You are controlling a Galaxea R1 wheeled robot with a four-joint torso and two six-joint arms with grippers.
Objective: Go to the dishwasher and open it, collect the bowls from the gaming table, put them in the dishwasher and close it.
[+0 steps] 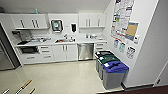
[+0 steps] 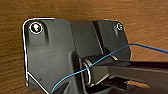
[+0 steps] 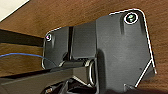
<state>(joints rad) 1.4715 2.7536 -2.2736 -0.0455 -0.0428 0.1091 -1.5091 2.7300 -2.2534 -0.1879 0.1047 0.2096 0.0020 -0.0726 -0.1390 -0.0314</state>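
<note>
The dishwasher (image 1: 85, 51) stands at the far side of a small kitchen, under the white counter (image 1: 75, 42). Its brushed steel front is shut, with white cabinet doors on its left and a drawer stack on its right. An open stretch of pale floor (image 1: 62, 75) lies between me and it. The bowls and the gaming table are out of view. Both wrist views look past the robot's dark plate onto a brown wood-grain surface (image 2: 75, 10).
Three waste bins stand in a row along the right wall, lidded black (image 1: 103, 53), green (image 1: 109, 59) and blue (image 1: 115, 67). A tall steel fridge (image 1: 4, 56) fills the left edge. Wooden handles (image 1: 24, 86) poke in at the lower left. Posters cover the right wall (image 1: 123, 22).
</note>
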